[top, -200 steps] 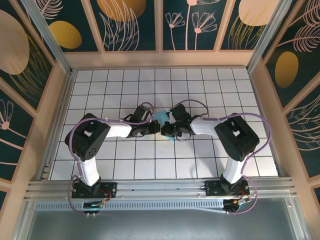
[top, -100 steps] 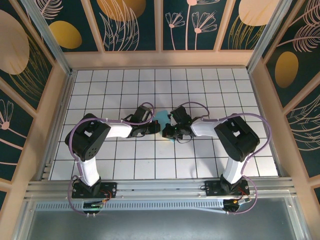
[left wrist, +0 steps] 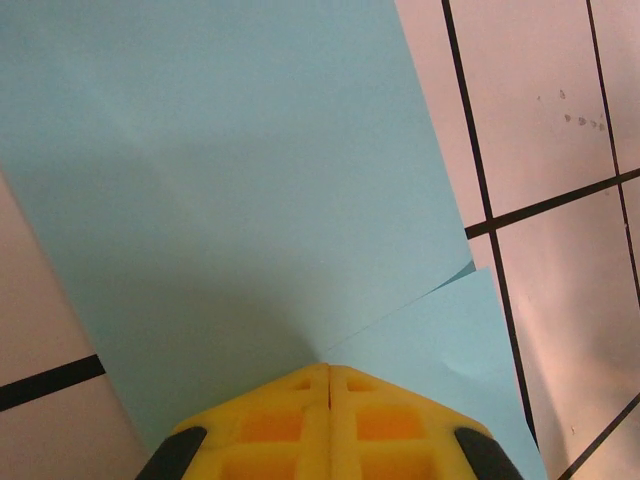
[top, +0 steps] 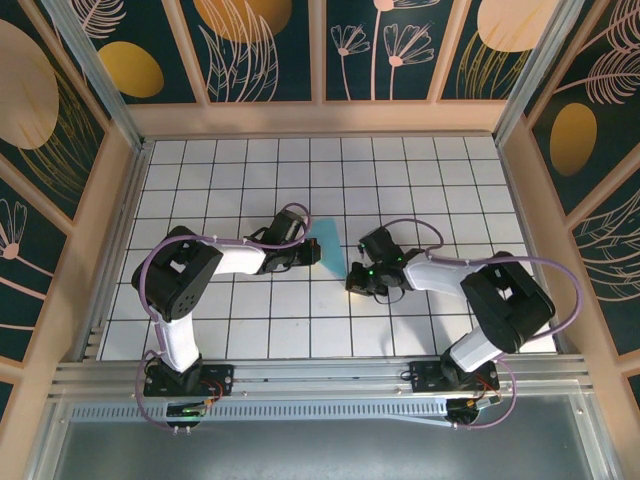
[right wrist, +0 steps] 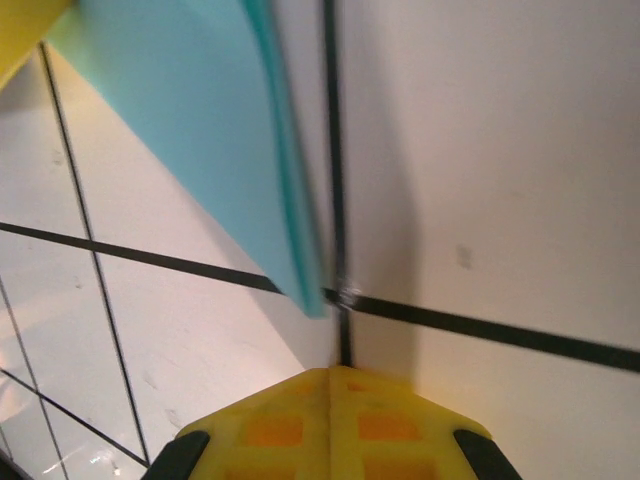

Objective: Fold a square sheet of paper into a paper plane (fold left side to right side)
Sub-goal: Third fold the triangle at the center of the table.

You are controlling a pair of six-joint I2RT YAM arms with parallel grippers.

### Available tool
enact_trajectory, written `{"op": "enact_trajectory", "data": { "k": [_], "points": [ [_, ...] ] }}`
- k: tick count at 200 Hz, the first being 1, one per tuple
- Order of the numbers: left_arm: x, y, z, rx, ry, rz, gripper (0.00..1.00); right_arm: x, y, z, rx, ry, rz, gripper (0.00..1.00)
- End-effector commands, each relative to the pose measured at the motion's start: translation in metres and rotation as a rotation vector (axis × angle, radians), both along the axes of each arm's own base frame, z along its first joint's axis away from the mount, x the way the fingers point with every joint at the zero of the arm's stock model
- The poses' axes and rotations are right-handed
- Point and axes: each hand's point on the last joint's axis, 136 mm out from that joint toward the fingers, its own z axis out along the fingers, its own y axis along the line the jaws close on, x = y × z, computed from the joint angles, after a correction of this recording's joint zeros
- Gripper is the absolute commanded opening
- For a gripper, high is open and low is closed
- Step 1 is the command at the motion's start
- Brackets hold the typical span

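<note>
Your paper (top: 331, 245) lies near the middle of the table (top: 250, 170), between the 2 grippers. From above it is a narrow turquoise strip slanting from far-left to near-right. It is plain, with no print. In the left wrist view it shows 2 layers: a broad top sheet with a soft crease across it, and a lower layer poking out at the bottom right past the top sheet's edge. In the right wrist view the paper (right wrist: 190, 130) is blurred, and its near corner comes to a point on a black grid line just ahead of the fingers.

Your left gripper (top: 312, 256) sits at the strip's left edge. Up close the left gripper (left wrist: 329, 372) has its yellow fingers pressed together, tip over the paper, with nothing between them; you cannot tell whether it presses down. Your right gripper (top: 352, 282) is just beside the strip's near end. The right gripper (right wrist: 330, 375) is also fully closed and empty, its tip apart from the paper corner.

The left arm (top: 185, 275) bends its elbow out to the left and reaches right. The right arm (top: 500, 300) mirrors it, with its forearm low over the tiles.

The table is white tiles with black lines, and a metal rail (top: 320, 375) runs along the near edge. The walls (top: 270, 50) are dark teal with orange discs and outlined leaves.
</note>
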Motion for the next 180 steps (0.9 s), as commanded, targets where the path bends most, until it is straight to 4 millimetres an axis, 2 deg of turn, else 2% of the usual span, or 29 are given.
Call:
{"op": "enact_trajectory", "data": {
  "k": [1, 11, 25, 48, 54, 76, 81, 83, 98, 121, 151, 180],
  "points": [
    [-0.013, 0.028, -0.03, 0.135, 0.082, 0.033, 0.05, 0.005, -0.022, 0.006, -0.064, -0.03, -0.019, 0.0],
    [-0.011, 0.022, -0.021, 0.104, 0.067, 0.025, 0.06, 0.014, -0.025, 0.014, -0.065, -0.068, -0.017, 0.0],
    [-0.006, 0.014, -0.005, 0.064, 0.043, 0.017, 0.07, 0.029, -0.029, 0.028, -0.072, -0.134, -0.011, 0.07],
    [0.004, 0.001, 0.026, -0.009, -0.005, 0.005, 0.11, 0.05, -0.034, 0.05, -0.094, -0.253, 0.011, 0.28],
    [0.006, -0.002, 0.035, -0.025, -0.02, 0.002, 0.13, 0.062, -0.044, 0.055, -0.103, -0.283, -0.013, 0.34],
    [0.017, 0.0, 0.069, -0.045, -0.095, 0.032, 0.2, 0.084, -0.056, 0.073, -0.111, -0.391, -0.025, 0.52],
    [0.018, 0.002, 0.069, -0.036, -0.101, 0.042, 0.23, 0.088, -0.06, 0.076, -0.11, -0.413, -0.028, 0.55],
    [0.02, 0.003, 0.08, -0.047, -0.123, 0.049, 0.25, 0.089, -0.061, 0.077, -0.11, -0.421, -0.029, 0.56],
    [0.023, 0.015, 0.1, -0.045, -0.18, 0.093, 0.32, 0.097, -0.065, 0.087, -0.099, -0.478, -0.023, 0.64],
    [0.023, 0.041, 0.113, -0.015, -0.241, 0.183, 0.43, 0.102, -0.062, 0.096, -0.047, -0.545, -0.002, 0.72],
    [0.019, 0.08, 0.12, 0.012, -0.3, 0.317, 0.56, 0.099, -0.045, 0.096, 0.039, -0.571, 0.079, 0.73],
    [0.01, 0.116, 0.118, 0.008, -0.345, 0.462, 0.71, 0.094, -0.022, 0.084, 0.064, -0.55, 0.198, 0.62]
  ]
}}
